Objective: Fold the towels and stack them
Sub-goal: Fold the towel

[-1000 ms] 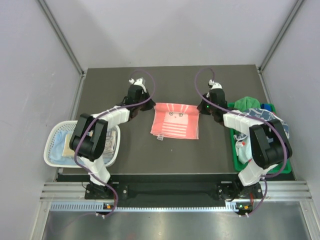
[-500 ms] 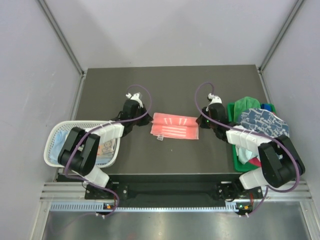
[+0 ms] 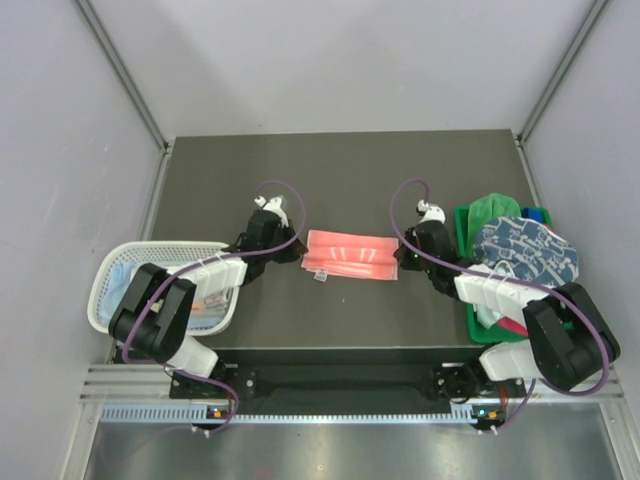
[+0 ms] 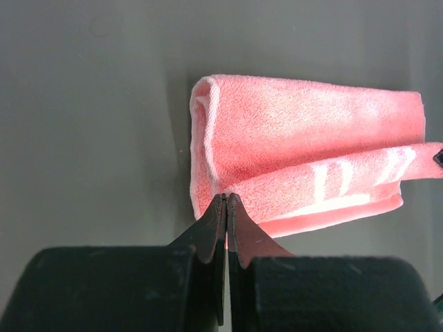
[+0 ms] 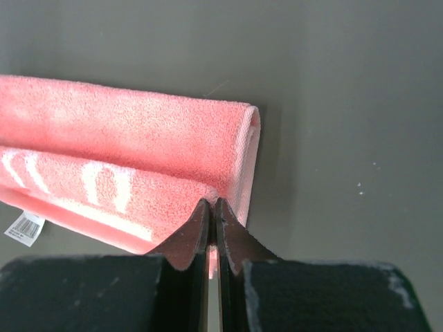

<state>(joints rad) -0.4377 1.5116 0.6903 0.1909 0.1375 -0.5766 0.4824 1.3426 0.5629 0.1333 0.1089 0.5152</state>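
Left pincer (image 4: 226, 198), seen from its wrist camera: both jaws pressed together, pinching the near edge of the pink towel's (image 4: 304, 145) top layer at its left end. Right pincer (image 5: 211, 202), from its own wrist: jaws likewise clamped on the same layer at the right end. These close views show the towel doubled over, a rounded fold at each end and white stripes on the upper layer; the right one also shows a small label (image 5: 23, 225). Only the overhead view shows the towel lying as a narrow strip mid-table (image 3: 340, 170), between the two pincers. Farther out sit a white basket (image 3: 105, 300) at left and a green bin (image 3: 472, 305) with a navy towel (image 3: 525, 250) at right.
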